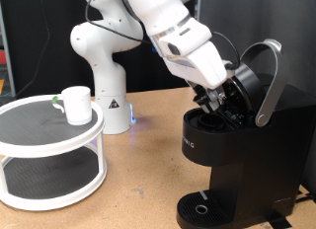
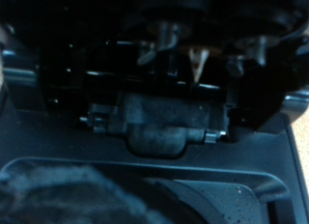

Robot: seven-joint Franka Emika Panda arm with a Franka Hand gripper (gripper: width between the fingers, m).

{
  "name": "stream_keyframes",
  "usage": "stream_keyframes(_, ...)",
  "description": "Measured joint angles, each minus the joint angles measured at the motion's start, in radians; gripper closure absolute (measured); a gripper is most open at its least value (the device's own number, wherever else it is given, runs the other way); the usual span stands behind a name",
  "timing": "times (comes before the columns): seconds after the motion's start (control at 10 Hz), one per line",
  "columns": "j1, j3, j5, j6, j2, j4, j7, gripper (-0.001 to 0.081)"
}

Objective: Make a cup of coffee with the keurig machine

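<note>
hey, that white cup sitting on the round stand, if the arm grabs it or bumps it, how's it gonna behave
The cup looks like rigid ceramic, so probably stiff and breakable if dropped. Its glossy wall may be slippery for the fingers. It stands upright on the stand near the top tier's edge, so a sideways push could slide it off. The gripper is away at the keurig machine.

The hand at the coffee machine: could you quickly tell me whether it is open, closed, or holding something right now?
Hand: inside the open top of the coffee machine; open or closed cannot be told, nor whether it is holding something between its fingers.
</note>
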State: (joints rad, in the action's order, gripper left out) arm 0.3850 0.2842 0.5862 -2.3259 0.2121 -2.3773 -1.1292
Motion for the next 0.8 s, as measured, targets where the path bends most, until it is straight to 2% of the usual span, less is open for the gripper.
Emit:
stream_keyframes(0.3,0.000,-0.020,0.001,-0.035,-0.031,0.002,0.000,0.0331)
stream_keyframes(0.8,-0.004,-0.021,-0.036,-0.038,-0.053,0.017,0.013,0.0331)
